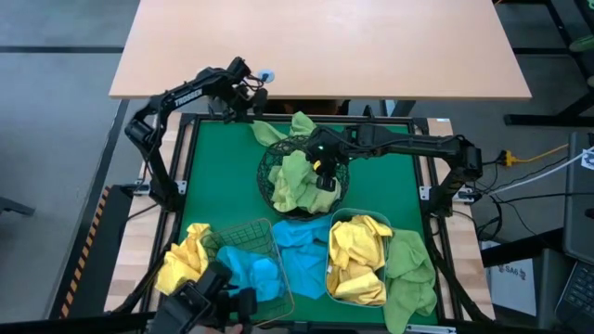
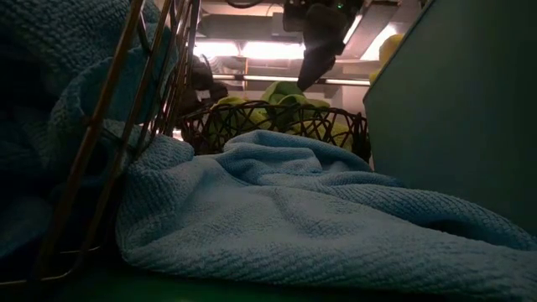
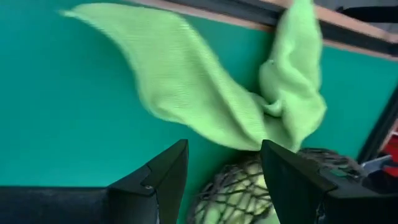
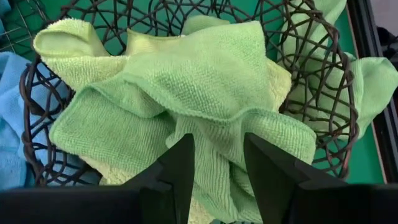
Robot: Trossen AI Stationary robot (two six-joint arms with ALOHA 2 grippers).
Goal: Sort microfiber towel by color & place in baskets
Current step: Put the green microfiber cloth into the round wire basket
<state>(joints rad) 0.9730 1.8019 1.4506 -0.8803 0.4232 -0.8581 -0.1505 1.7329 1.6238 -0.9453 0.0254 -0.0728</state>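
A round black wire-mesh bowl (image 1: pixel 302 176) (image 4: pixel 339 93) at the table's middle holds light green towels (image 4: pixel 205 87). My right gripper (image 1: pixel 325 174) (image 4: pixel 217 168) hangs open just above them, touching nothing. Another green towel (image 1: pixel 283 128) (image 3: pixel 205 93) lies spread on the green mat, its near end against the bowl's far rim. My left gripper (image 1: pixel 252 109) (image 3: pixel 224 180) hovers open over the far left of the mat, beside that towel. Blue towels (image 1: pixel 255 274) fill the copper wire basket (image 1: pixel 243 232); yellow towels (image 1: pixel 357 250) fill the plastic tub (image 1: pixel 331 278).
Loose towels lie near the front edge: a yellow one (image 1: pixel 184 262) left of the copper basket, a blue one (image 1: pixel 302 246) (image 2: pixel 294 201) between basket and tub, a green one (image 1: pixel 413 274) right of the tub. A black frame (image 1: pixel 186 148) borders the mat.
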